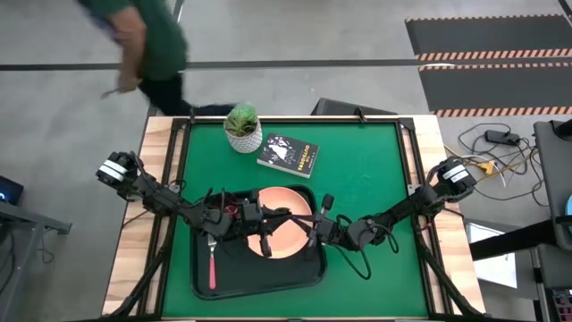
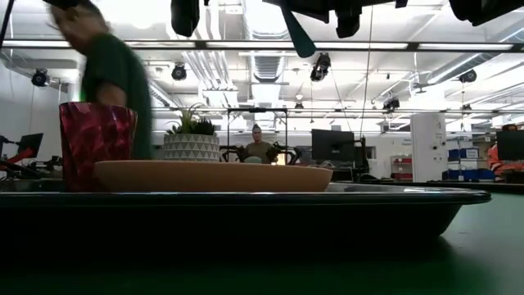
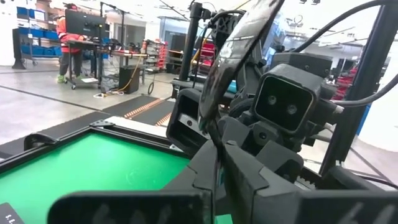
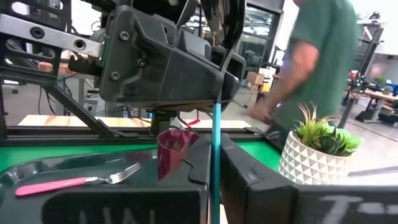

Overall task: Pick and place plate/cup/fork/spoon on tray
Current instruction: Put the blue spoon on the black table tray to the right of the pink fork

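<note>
1. The step in hand is judged to be the spoon's. The spoon is the only task thing not yet lying on the tray.
2. The spoon is held up off the table, with its teal handle upright between the two arms, which meet above the plate.
3. The right claw is closed around the teal handle, seen clearly in the right wrist view.
4. The left claw is pressed up against the same spoon from the other side. Whether it is also clamped on the spoon or has let go cannot be told, since the arms hide one another here.
5. It looks like a handover between the arms, though that is a judgement only.
6. The next move is judged to call for one claw alone to bear the spoon. The spoon would then be lowered onto a bare part of the tray, clear of the other things there.
7. The tray holds three things:
   - The plate lies on its far, middle part, and nothing is seen on it.
   - The cup stands upright beside the plate, toward the left arm.
   - The fork lies flat along the tray's left side, apart from the plate.
8. Off the tray, a potted plant and a small black book sit at the far edge of the table. A person passes behind it.
</note>
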### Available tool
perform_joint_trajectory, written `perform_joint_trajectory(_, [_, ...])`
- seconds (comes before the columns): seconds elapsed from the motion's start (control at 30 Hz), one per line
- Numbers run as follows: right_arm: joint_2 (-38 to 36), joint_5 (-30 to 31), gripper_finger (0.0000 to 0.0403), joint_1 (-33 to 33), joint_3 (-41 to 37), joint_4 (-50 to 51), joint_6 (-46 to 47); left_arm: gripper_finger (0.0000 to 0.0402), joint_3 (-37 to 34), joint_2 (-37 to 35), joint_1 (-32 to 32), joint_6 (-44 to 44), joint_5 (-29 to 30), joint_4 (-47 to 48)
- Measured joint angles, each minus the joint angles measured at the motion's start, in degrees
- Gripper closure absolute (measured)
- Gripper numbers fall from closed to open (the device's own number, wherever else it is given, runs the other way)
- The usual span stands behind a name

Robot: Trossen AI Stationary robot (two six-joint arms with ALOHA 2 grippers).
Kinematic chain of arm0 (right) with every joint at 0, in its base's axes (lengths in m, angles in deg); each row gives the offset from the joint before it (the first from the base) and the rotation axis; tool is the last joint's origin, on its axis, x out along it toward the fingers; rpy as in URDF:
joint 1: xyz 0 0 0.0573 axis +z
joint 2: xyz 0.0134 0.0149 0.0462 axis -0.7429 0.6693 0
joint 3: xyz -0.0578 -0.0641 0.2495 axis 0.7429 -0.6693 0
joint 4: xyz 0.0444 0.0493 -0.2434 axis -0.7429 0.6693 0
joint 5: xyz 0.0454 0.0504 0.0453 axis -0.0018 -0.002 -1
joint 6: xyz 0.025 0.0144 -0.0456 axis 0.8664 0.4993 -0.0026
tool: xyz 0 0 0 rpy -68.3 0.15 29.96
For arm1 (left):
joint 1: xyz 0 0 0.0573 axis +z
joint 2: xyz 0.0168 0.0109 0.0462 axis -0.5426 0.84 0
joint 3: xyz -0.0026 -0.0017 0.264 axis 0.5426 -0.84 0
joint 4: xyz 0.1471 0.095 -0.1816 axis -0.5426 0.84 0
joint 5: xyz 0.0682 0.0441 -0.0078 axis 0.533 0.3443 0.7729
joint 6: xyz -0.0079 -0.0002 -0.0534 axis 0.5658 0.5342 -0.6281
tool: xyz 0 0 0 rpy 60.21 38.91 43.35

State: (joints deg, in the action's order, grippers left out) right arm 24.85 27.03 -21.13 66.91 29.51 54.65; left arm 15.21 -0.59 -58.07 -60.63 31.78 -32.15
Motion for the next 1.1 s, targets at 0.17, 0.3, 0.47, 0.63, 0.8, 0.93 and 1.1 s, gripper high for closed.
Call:
perform_joint_trajectory(0.17, [0.0,-0.1,0.0371,0.2,0.0,0.2,0.9,0.0401,0.0,-0.5,0.0,0.0,0.0,1.2])
perform_joint_trajectory(0.3, [-0.5,-0.3,0.0327,0.3,0.0,0.0,1.0,0.0401,0.0,-1.0,0.0,0.0,0.0,1.3])
perform_joint_trajectory(0.47, [-1.1,-0.5,0.0269,0.7,0.0,0.0,1.0,0.0401,0.0,-2.1,-0.3,-2.3,0.0,3.5])
perform_joint_trajectory(0.63, [-2.9,-0.2,0.0233,2.1,0.0,0.7,1.0,0.0401,0.1,-5.9,-1.9,-9.0,-0.4,14.2])
perform_joint_trajectory(0.8, [-7.4,-0.1,0.0218,2.8,0.0,7.8,2.3,0.0401,0.3,-14.2,-3.9,-23.3,-0.6,33.3])
perform_joint_trajectory(0.93, [-12.1,0.0,0.0221,2.9,0.1,17.5,6.6,0.0401,0.3,-20.4,-6.5,-42.3,-1.2,50.6])
perform_joint_trajectory(1.1, [-17.1,0.0,0.0227,2.9,0.1,27.5,11.2,0.0401,-0.1,-22.8,-11.3,-63.0,-2.3,60.1])
